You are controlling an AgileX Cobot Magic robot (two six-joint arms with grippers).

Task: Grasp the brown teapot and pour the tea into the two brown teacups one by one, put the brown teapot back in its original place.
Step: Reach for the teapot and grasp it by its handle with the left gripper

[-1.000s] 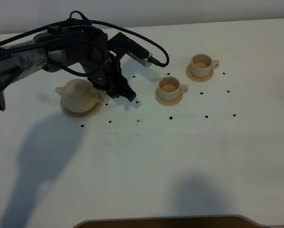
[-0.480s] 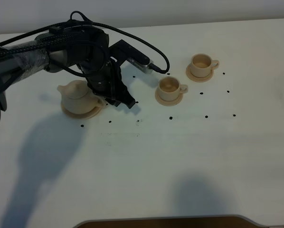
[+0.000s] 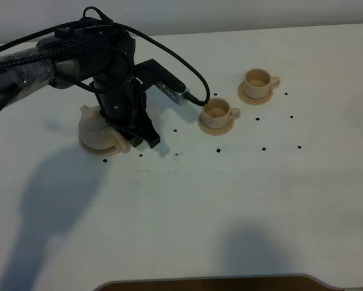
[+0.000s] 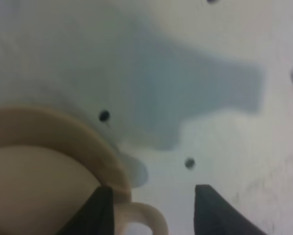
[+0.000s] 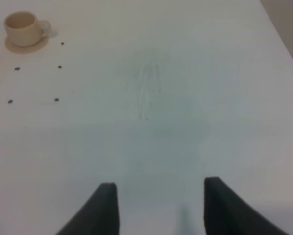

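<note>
Left wrist view — left fingers [image 4: 96, 215] spread wide astride the handle [image 4: 147, 214] of the brown teapot [image 4: 36, 186] — right fingers [image 5: 103, 210] wide too.

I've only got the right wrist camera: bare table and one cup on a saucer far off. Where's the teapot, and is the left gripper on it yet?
Observer: The brown teapot sits on its wide saucer, at the left of the high view.
Operator: And the gripper?
Observer: The left gripper is at the teapot, jaws open either side of the loop handle, not closed on it.
Operator: Where's the other cup?
Observer: The second teacup stands on its own saucer between the teapot and the cup you see.
</note>
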